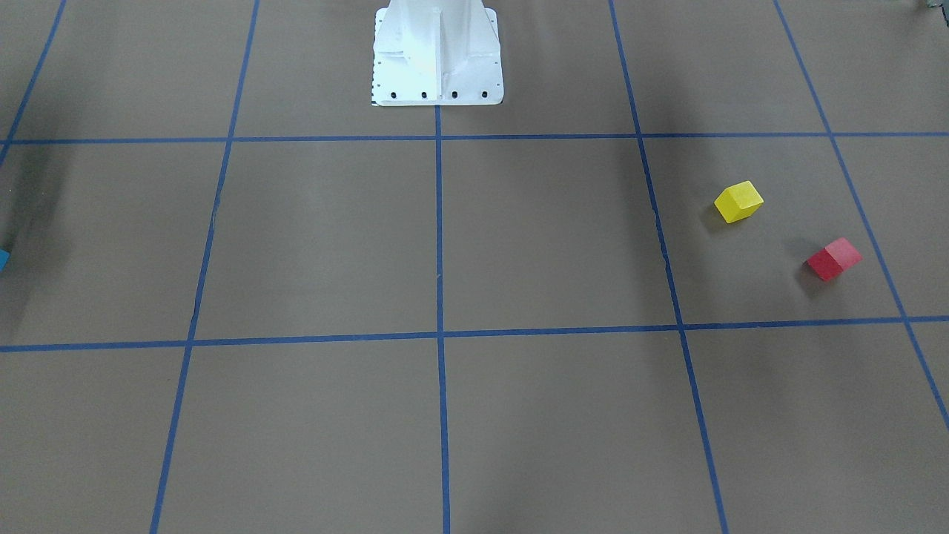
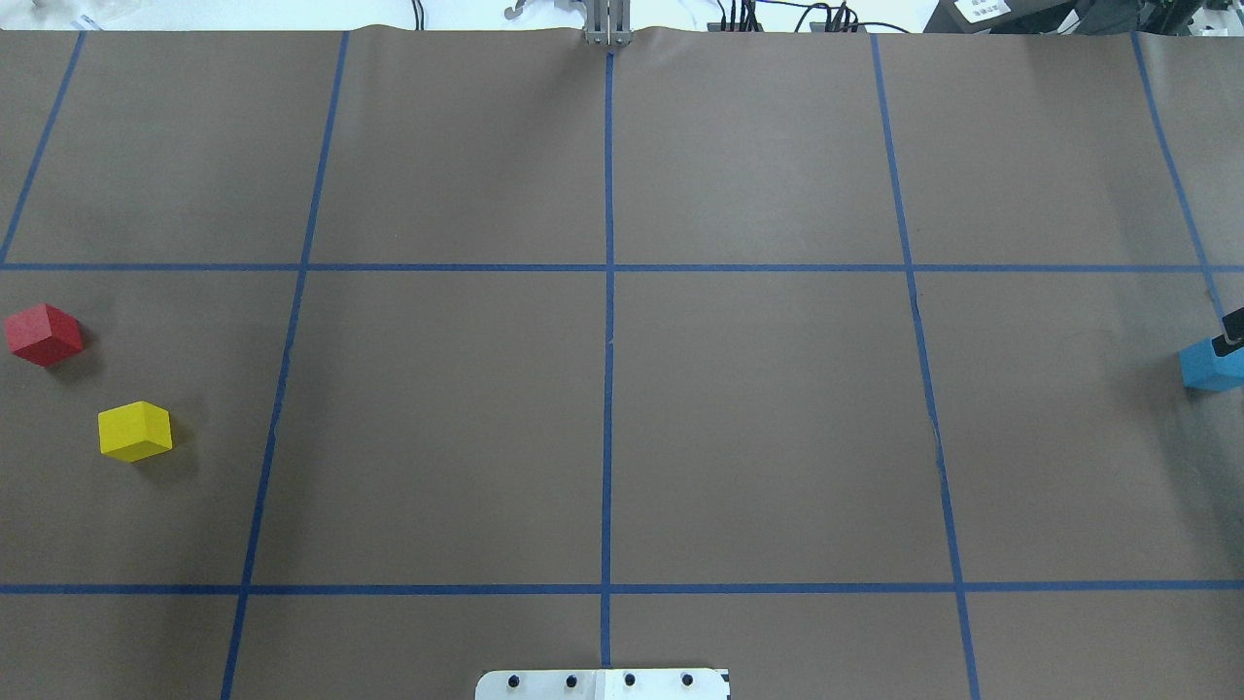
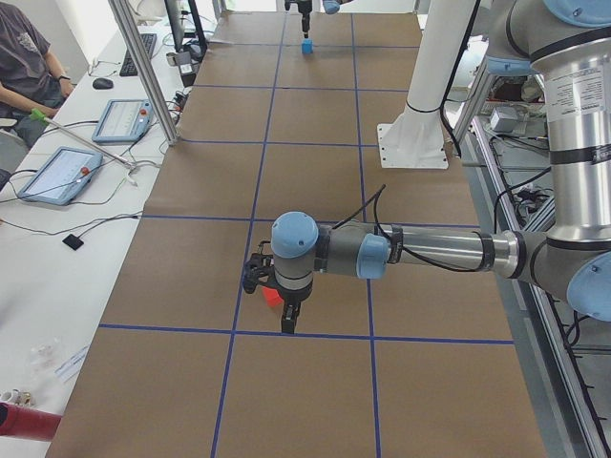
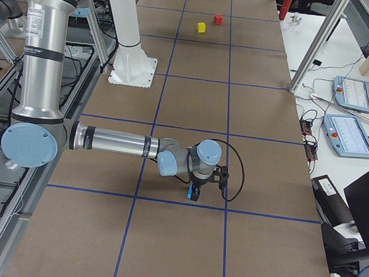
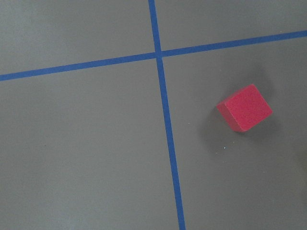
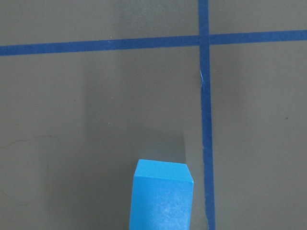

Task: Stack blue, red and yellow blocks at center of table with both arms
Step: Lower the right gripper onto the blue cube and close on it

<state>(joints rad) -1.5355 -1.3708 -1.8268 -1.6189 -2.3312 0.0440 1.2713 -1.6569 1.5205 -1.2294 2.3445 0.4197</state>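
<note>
The red block [image 2: 43,333] and the yellow block [image 2: 134,431] lie apart on the brown table at its left side. The left wrist view looks down on the red block [image 5: 244,108]. My left gripper [image 3: 289,320] shows only in the exterior left view, above the red block [image 3: 273,297]; it is open. The blue block [image 2: 1212,366] is at the table's far right edge, with a fingertip of my right gripper [image 2: 1232,327] over it. The right wrist view has the blue block [image 6: 161,197] close up at bottom centre. My right gripper [image 4: 193,191] is open.
Blue tape lines [image 2: 608,340] divide the table into squares. The white robot base [image 1: 437,55] stands at the near middle edge. Tablets [image 4: 351,94] and an operator [image 3: 24,57] are beside the table's far side.
</note>
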